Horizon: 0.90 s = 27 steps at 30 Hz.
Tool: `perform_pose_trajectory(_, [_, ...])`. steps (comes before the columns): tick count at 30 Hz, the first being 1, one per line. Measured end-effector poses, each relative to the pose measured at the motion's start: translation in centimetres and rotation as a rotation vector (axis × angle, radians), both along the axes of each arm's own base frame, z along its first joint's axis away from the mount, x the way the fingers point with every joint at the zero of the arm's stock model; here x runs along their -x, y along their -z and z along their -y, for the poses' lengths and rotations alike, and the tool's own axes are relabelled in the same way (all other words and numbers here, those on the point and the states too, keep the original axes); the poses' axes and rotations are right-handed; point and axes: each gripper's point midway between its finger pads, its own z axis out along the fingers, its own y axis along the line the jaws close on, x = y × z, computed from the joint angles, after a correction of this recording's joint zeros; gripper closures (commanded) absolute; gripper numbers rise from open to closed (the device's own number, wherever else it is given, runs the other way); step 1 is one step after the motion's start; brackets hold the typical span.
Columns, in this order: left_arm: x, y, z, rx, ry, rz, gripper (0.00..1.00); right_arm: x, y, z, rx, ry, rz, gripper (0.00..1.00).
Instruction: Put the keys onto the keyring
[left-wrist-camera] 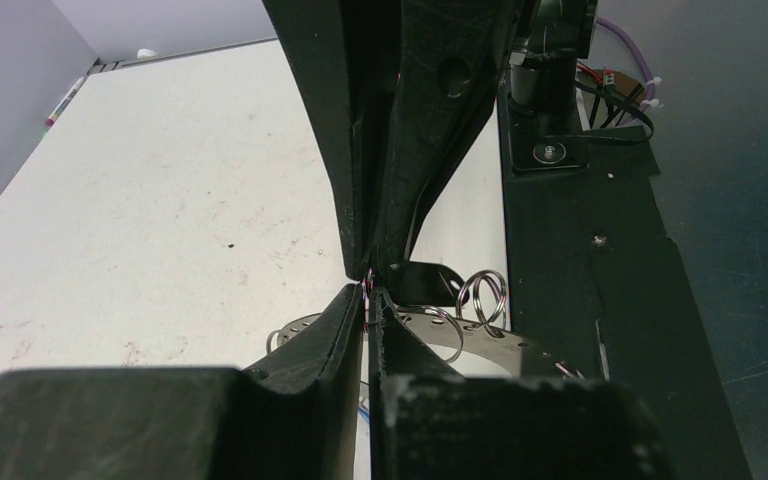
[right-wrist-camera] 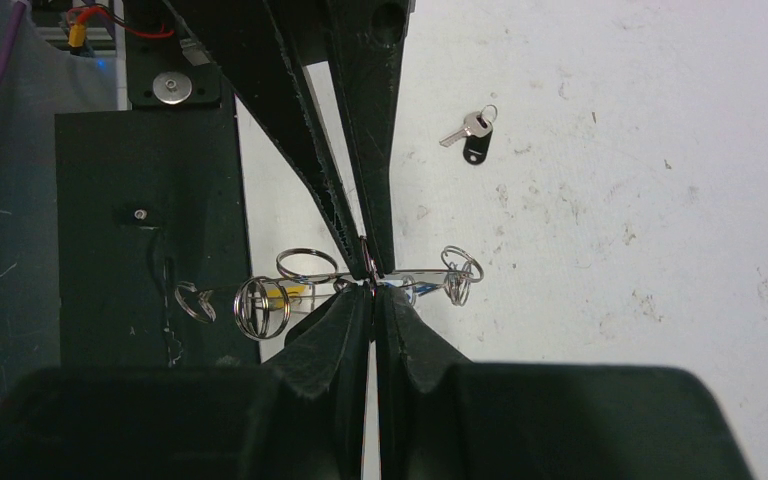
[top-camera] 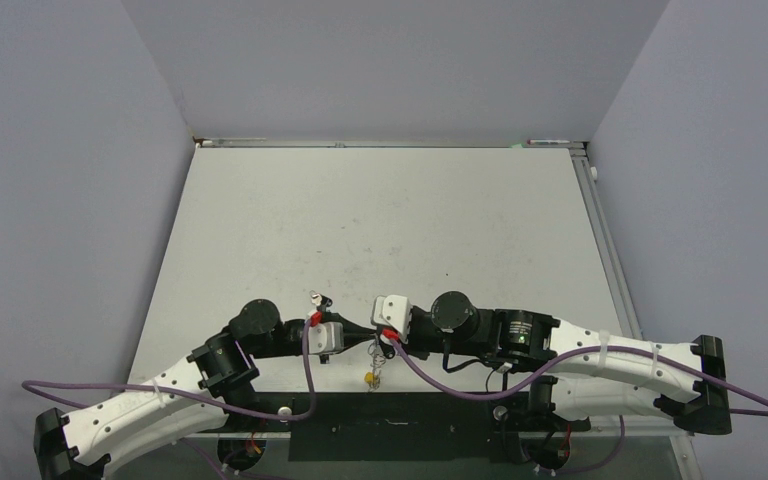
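— At the near edge of the table (top-camera: 380,220), about midway along it: how do the two claws stand?

— Tip to tip. The left claw (left-wrist-camera: 370,295) and the right claw (right-wrist-camera: 372,285) are each pressed together, no gap between the fingers of either. They meet from opposite sides at the keyring (left-wrist-camera: 480,345).

— Which one has the ring?

— The right claw is clamped on its rim; from that wrist the ring shows edge-on. The left claw is pinched together at the same spot on the rim, apparently on one of the small wire loops (left-wrist-camera: 480,298), though the fingers hide the exact contact.

— And the keys?

— A yellow tag (right-wrist-camera: 285,292) hangs among the loops on the ring. A silver key (right-wrist-camera: 472,135) with a black tag lies loose on the table, well apart from the ring and farther from the near edge.
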Motion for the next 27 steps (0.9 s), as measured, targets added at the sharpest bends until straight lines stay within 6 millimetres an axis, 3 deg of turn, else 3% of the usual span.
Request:
perform_pose_trajectory(3, [0.0,-0.1,0.0,0.004,-0.006,-0.008,1.0,0.0,0.0,0.0,-0.001,-0.001,0.002,0.95])
perform_pose_trajectory(8, [-0.3,-0.3,-0.2,0.013,-0.029,-0.01,1.0,-0.1,-0.3,-0.2,-0.016,0.012,0.001,0.47])
perform_pose_trajectory(10, [-0.4,-0.5,-0.4,0.018,-0.04,-0.006,1.0,-0.3,-1.0,-0.2,-0.042,0.025,0.007,0.41])
perform_pose_trajectory(14, [-0.4,-1.2,-0.7,0.039,-0.052,0.009,1.0,-0.3,-3.3,0.4,-0.141,0.053,0.019,0.41])
perform_pose_trajectory(19, [-0.4,-1.6,-0.9,0.053,-0.055,0.021,1.0,0.0,-6.3,2.8,-0.327,0.09,0.027,0.44])
perform_pose_trajectory(23, [-0.4,-1.6,-0.9,0.053,-0.055,0.021,1.0,0.2,-6.9,4.1,-0.435,0.119,0.013,0.47])
perform_pose_trajectory(27, [-0.4,-1.7,-0.9,0.057,-0.055,0.024,1.0,-0.2,-6.3,3.5,-0.46,0.149,-0.019,0.54])
